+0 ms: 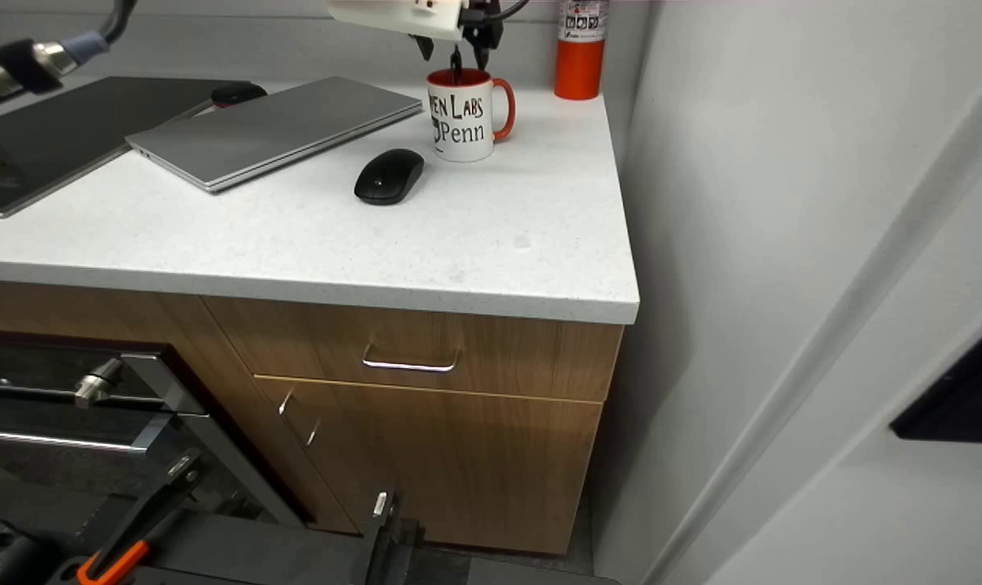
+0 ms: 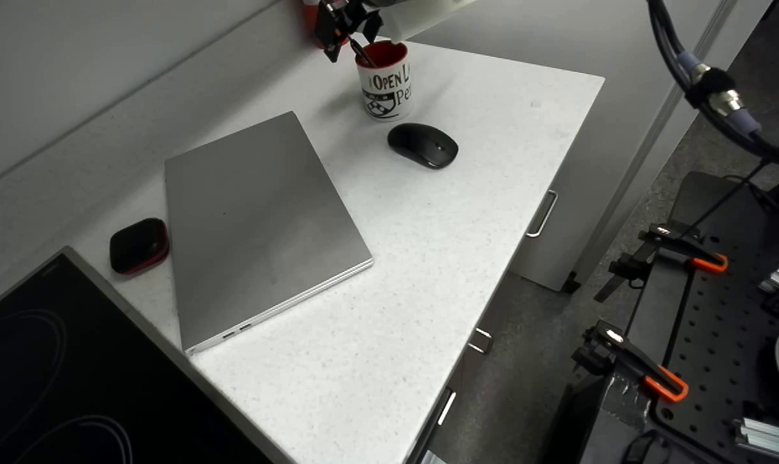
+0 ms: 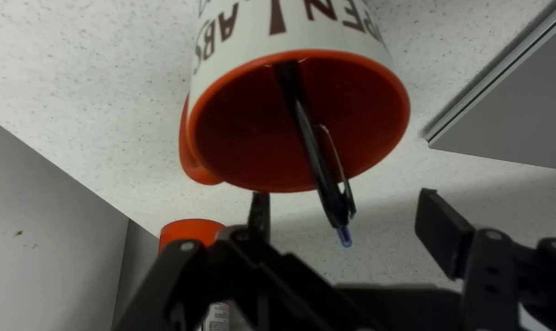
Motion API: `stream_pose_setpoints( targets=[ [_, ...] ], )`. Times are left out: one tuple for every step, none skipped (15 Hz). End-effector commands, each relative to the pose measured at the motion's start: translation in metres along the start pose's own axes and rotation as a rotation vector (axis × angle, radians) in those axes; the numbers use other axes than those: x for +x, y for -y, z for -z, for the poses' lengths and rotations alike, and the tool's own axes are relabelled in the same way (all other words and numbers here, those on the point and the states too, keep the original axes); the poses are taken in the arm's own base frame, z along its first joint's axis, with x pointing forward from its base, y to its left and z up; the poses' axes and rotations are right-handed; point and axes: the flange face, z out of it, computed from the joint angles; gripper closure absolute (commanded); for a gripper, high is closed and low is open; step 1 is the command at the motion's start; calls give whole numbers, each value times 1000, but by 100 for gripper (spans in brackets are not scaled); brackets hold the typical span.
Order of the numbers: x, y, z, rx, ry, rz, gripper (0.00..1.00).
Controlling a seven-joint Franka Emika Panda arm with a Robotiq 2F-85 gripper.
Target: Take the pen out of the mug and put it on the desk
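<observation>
The white mug with red handle, red interior and dark lettering stands upright on the white desk. It also shows in an exterior view and the wrist view. The thin black pen leans inside the mug, its clip and blue end sticking out above the rim. The pen shows in both exterior views. My gripper is open just above the rim, its fingers on either side of the pen's top and apart from it. It also shows in both exterior views.
A black mouse lies in front of the mug. A closed grey laptop lies beside it, with a small black-and-red case and a black cooktop beyond. A red-and-white canister stands behind, near the wall.
</observation>
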Motion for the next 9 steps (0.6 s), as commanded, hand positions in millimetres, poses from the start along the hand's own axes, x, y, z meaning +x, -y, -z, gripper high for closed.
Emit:
stream_pose_setpoints(
  targets=[
    [9, -4, -7, 0, -47, -19, 48],
    [9, -5, -8, 2, -46, -22, 58],
    [10, -6, -9, 2, -46, -25, 64],
    [10, -7, -9, 3, -46, -28, 73],
    [11, -8, -10, 3, -46, -31, 80],
    [11, -9, -10, 3, -46, -33, 87],
    [11, -10, -9, 3, -47, -35, 95],
    [12, -11, -8, 3, -49, -38, 100],
    [13, -12, -7, 3, -51, -41, 100]
  ],
)
